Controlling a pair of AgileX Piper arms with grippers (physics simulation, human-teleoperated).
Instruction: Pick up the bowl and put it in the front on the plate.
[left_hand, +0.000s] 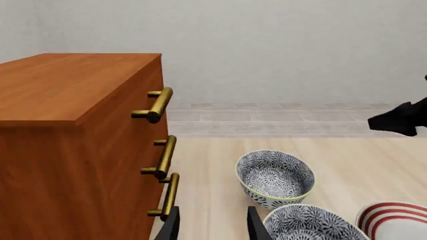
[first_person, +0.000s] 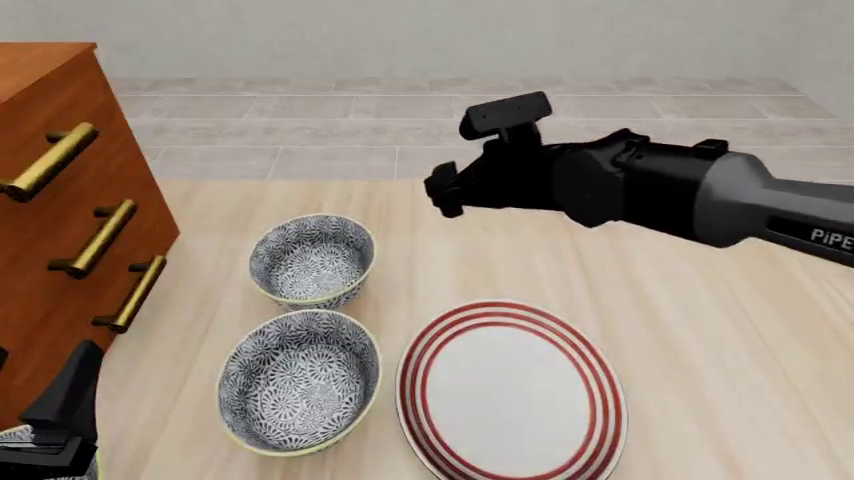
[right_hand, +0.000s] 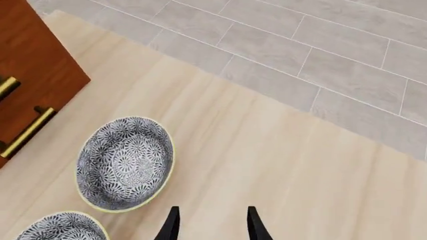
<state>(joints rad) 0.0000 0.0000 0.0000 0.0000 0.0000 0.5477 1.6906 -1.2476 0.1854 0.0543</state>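
Bowls and plate untouched, both grippers empty

Worktop (first_person: 694, 330) of pale wood is seen carrying everything. Wooden cabinet (first_person: 54, 210) with brass handles (first_person: 94, 238) is set at the left edge. Right arm (first_person: 667, 190) is held high over the far middle of the worktop, its fingers (right_hand: 170, 225) parted and empty in the right wrist view. Plate (first_person: 513, 390) with red rings is laid flat at the near middle. Front bowl (first_person: 299, 380) is placed upright just left of the plate, apart from it. Second bowl (first_person: 312, 260) is set just behind the front one. Left gripper (left_hand: 211, 225) is kept low beside the cabinet, fingers spread with nothing between them.
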